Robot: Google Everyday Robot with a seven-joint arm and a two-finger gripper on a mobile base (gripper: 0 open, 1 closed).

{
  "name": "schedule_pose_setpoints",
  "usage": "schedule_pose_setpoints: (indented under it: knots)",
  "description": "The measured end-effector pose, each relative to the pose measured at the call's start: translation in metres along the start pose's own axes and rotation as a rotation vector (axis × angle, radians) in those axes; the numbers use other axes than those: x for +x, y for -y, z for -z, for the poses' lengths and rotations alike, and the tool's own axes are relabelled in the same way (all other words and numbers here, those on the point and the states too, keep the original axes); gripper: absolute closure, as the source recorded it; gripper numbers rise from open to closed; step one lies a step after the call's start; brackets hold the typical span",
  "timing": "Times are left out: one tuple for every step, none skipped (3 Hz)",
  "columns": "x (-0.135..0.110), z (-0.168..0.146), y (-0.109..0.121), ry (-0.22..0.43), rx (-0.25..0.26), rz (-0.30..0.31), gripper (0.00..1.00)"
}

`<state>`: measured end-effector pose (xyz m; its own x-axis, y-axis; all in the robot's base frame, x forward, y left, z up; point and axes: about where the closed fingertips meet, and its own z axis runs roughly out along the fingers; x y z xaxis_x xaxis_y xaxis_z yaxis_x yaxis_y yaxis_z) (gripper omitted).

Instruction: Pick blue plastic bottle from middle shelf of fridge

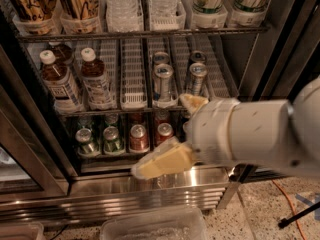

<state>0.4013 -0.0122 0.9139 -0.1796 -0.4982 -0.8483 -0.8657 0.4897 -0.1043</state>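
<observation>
Small clear bottles with white caps and dark brown drink stand at the left of the middle shelf [134, 91] of the fridge [150, 189]. One blue plastic bottle [58, 84] is at the front left, a second like it [95, 80] is beside it, and another stands behind. My gripper [161, 136] is open and empty in front of the fridge, low and to the right of the bottles. Its lower finger [162, 163] hangs before the steel base. Its upper finger [192, 103] is level with the middle shelf's front edge. It touches nothing.
Tall silver cans [163, 81] stand in the middle shelf's right lanes. Short green and red cans [114, 139] fill the rack below. Large bottles and cups line the top shelf [125, 6]. A clear plastic bin [155, 226] sits on the floor in front, and an orange cable [290, 199] lies at the right.
</observation>
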Motion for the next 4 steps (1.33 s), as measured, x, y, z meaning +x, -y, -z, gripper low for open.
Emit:
schedule_pose_setpoints:
  knots:
    - [0.022, -0.035, -0.022, 0.043, 0.067, -0.038, 0.00]
    - [0.039, -0.046, 0.004, 0.139, 0.190, -0.131, 0.00]
    - [0.043, -0.030, 0.057, 0.279, 0.347, -0.261, 0.00]
    - [0.060, -0.022, 0.071, 0.305, 0.413, -0.314, 0.00]
